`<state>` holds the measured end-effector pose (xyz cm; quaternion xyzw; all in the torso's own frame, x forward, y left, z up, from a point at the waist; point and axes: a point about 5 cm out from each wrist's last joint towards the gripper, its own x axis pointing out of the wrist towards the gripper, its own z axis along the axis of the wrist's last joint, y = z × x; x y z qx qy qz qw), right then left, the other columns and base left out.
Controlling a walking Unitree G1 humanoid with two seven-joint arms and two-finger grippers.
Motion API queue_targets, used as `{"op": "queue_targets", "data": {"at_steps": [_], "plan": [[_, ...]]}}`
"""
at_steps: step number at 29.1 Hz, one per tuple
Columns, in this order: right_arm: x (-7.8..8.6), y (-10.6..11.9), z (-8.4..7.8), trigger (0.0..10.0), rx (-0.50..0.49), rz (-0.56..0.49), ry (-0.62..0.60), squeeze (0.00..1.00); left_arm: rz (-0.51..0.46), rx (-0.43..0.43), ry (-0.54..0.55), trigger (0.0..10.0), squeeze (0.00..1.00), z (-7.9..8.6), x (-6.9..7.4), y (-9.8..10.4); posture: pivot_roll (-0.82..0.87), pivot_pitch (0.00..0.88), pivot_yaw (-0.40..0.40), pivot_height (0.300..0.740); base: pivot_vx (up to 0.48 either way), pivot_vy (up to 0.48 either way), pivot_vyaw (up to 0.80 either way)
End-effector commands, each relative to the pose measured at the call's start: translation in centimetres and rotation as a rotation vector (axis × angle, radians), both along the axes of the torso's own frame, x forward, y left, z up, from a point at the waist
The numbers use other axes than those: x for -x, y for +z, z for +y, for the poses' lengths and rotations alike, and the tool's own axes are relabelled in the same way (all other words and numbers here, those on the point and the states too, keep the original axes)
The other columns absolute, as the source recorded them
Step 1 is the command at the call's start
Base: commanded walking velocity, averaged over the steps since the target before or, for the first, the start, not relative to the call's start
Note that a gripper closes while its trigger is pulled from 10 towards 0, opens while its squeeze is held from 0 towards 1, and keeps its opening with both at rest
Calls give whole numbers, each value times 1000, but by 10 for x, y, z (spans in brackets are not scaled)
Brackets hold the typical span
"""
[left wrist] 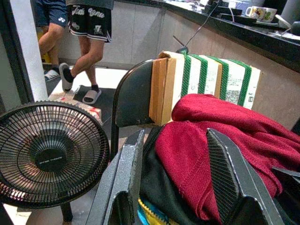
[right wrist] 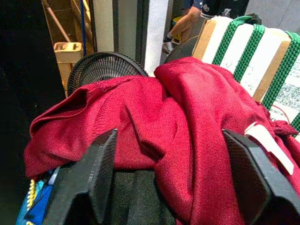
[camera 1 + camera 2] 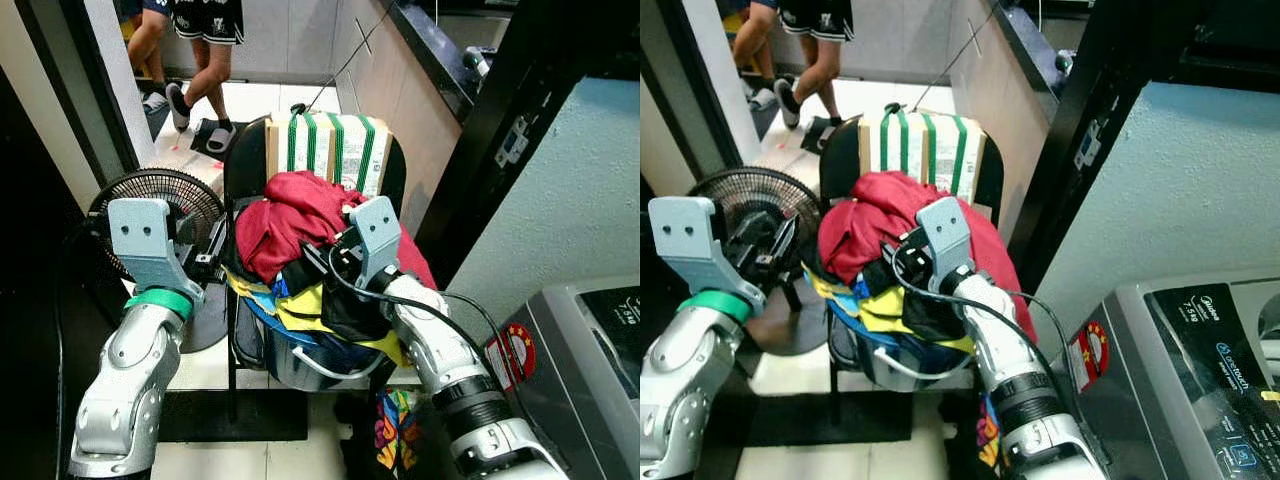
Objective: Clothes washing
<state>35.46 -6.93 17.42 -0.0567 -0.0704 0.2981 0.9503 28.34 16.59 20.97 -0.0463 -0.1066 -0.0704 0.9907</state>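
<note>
A heap of clothes sits in a basket (image 3: 300,365) on a black chair (image 3: 250,150). On top lies a red garment (image 3: 300,215) (image 2: 187,122), over black, yellow (image 3: 300,305) and blue pieces. My right gripper (image 2: 171,178) is open at the right side of the heap, its fingers (image 2: 93,173) spread before the red garment. My left gripper (image 1: 176,183) is open at the heap's left side, its fingers (image 1: 225,173) clear of the red cloth. A grey washing machine (image 3: 1200,350) stands at the right.
A black floor fan (image 3: 165,200) stands left of the chair. A box with green straps (image 3: 330,145) leans on the chair back. A person's legs (image 3: 210,70) are on the tiled floor beyond. A dark door frame (image 3: 510,120) and a wall are to the right.
</note>
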Motion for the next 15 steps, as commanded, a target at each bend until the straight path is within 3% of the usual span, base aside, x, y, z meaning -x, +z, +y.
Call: {"op": "queue_targets", "data": {"at_steps": [1, 15], "plan": [[1, -2, 1, 0, -2, 0, 9, 0, 4, 4, -10, 10000, 0, -2, 2, 0, 145, 71, -8, 740, 0, 0, 0], [2, -2, 2, 0, 4, -16, 26, 0, 9, -4, -10, 10000, 0, -1, 3, 1, 147, 65, -11, 740, 0, 0, 0]]}}
